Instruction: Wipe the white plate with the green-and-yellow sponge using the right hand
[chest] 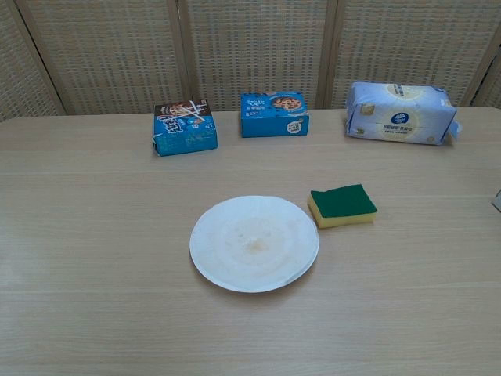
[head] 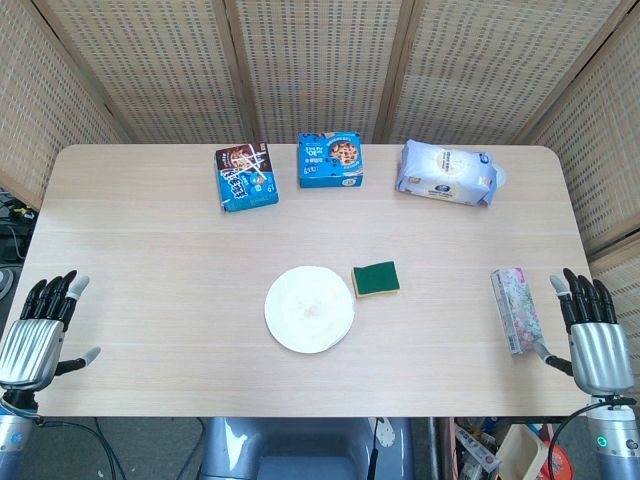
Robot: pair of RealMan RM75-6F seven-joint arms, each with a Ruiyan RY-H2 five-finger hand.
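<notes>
Both hands sit at the near edge of the table (head: 150, 220), one at each corner, and neither is touching anything on it. The right hand (head: 592, 330) is empty, its fingers stretched out side by side towards the far end and its thumb sticking out to the inside. The left hand (head: 38, 325) looks the same on the other side: nothing in it, fingers extended, thumb held apart. Only the head view shows them; the chest view catches neither. The green-and-yellow sponge (head: 376, 279) lies green side up well away from the right hand, off towards the left hand's side and a little further out, near the middle of the table. Just beyond it on that same side, right up beside it, is the white plate (head: 309, 309), round and flat, with a faint brownish smear in its centre that shows more clearly in the chest view. Right beside the right hand, on its inner side, a long flower-patterned pack (head: 515, 310) lies lengthwise. Along the far edge stand a tilted blue biscuit box (head: 245, 176), a second blue biscuit box (head: 330, 161), and, far ahead of the right hand, a white-and-blue pack of tissues (head: 447, 172).
</notes>
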